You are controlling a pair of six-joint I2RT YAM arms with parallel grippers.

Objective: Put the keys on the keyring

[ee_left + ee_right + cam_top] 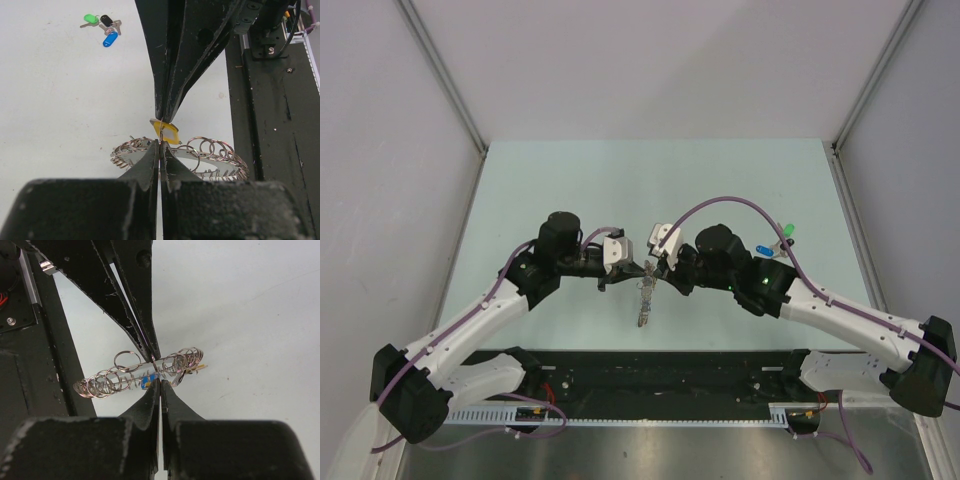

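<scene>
Closest to the lens were the fingers (145, 167) of the left gripper (160, 145), pressed together, with the near edge of the keyring (220, 170) nipped between their tips. The right gripper (163, 116) pointed in from the opposite side, its fingers also together, so the two pairs of tips almost met. Its tips sat on the cap of the yellow key (167, 132), just past the left tips. I could not tell whether they clamped the key or the edge of the ring.

I judged the keyring to be stiff metal and light enough to hang from one pinch, but smooth, so it may slip or swing around the grip point. A bare part of the band between the small rings (209, 148) seemed the safest place to hold it. The keys looked thin and light; the wider plastic cap should give a better hold than the blade.

The keyring was a wide, dull grey band with many thin wire loops threaded around it, which gave it a chain-like look. It hung under the meeting tips, above the table (60, 100). The other keys (106, 27), green, black and blue, lay in a small heap on the table, well apart from both pairs of fingers.
</scene>
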